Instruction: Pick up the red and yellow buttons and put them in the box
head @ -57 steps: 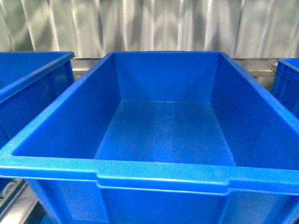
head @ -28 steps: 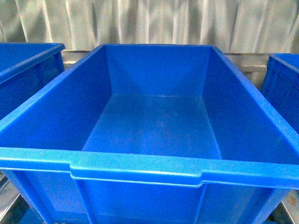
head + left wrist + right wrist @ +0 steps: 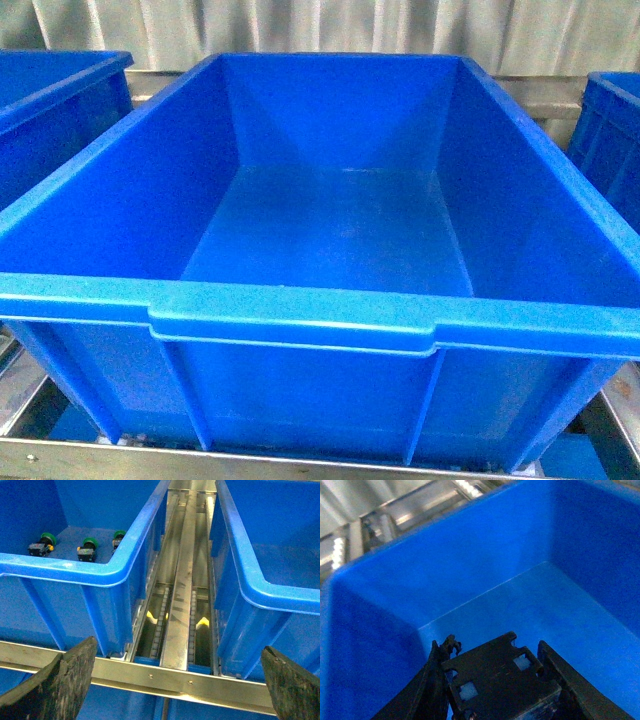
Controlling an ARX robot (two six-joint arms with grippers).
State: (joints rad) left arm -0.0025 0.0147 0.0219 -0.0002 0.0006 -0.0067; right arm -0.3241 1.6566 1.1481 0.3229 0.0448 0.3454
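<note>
Searching seems the step: the middle blue box is empty, no red or yellow button shows; left gripper spread wide, right gripper grips a black block; next needs locating buttons

The front view held three blue bins: one large central bin and two partial ones, left and right. Three green-capped push-buttons lay in the left wrist view's bin.

Right claw finger bases are cut off by the frame edge.
</note>
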